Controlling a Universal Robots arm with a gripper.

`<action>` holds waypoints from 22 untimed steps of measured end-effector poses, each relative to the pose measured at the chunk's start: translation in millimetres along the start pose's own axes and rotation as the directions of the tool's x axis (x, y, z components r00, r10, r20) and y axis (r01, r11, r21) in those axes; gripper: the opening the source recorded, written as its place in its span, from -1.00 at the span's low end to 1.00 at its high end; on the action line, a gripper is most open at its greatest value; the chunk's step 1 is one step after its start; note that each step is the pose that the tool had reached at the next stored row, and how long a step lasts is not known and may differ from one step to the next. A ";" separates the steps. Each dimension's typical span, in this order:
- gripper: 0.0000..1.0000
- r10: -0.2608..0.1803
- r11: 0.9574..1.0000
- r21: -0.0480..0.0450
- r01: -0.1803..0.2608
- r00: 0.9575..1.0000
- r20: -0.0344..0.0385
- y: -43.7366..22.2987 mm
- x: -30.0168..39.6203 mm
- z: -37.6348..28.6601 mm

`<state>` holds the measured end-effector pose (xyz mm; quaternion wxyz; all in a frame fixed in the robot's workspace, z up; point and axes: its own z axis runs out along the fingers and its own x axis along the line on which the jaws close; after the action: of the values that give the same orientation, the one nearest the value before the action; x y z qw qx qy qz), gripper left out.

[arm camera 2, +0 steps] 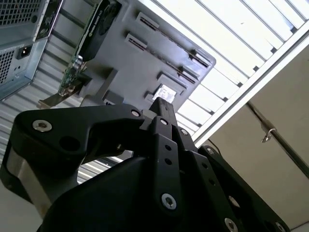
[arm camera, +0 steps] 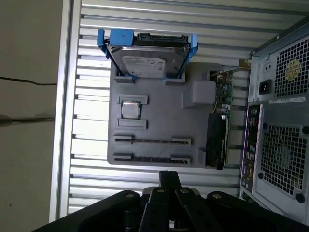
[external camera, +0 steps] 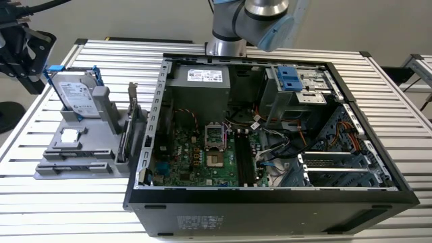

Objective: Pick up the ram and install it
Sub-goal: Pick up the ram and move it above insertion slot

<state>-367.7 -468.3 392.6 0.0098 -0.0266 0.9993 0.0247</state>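
The ram point(arm camera: 152, 158) stands on its long edge, clipped into a slot of the grey holder point(arm camera: 159, 116), at the lower left of the exterior view. A twin stick point(arm camera: 152, 141) sits just beside it. I judge it light, stiff and fragile, so I'd pinch its flat faces mid-length, clear of the contacts. My hand point(arm camera: 169, 176) hovers near it, fingers pressed together and empty.

Soft, even light; table slats point(arm camera 2: 241, 29) blow out white in the second wrist view, computer case point(external camera: 270, 212) looks shadowy inside.
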 end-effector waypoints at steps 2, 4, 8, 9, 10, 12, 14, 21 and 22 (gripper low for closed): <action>-1.00 0.000 1.000 0.000 0.000 1.000 0.000 0.0 0.0 0.0; -1.00 0.000 1.000 0.000 0.000 1.000 0.000 0.0 0.0 0.0; -1.00 0.000 1.000 0.000 0.000 1.000 0.000 -0.1 0.0 0.0; -1.00 0.001 1.000 0.000 -0.001 1.000 0.000 -0.1 0.0 0.0; -1.00 0.002 1.000 0.000 -0.002 1.000 0.000 -0.1 0.0 0.0; -1.00 0.011 1.000 0.000 -0.011 1.000 0.001 -0.1 0.0 0.0; -1.00 0.025 1.000 0.001 -0.025 1.000 0.001 -0.2 0.0 0.0; -1.00 0.082 0.997 0.002 -0.082 0.997 0.004 -0.7 0.0 0.0; -1.00 0.092 0.996 0.002 -0.092 0.996 0.004 -0.8 0.0 0.0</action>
<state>-367.7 -469.1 392.6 0.0108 0.0194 0.9995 0.0242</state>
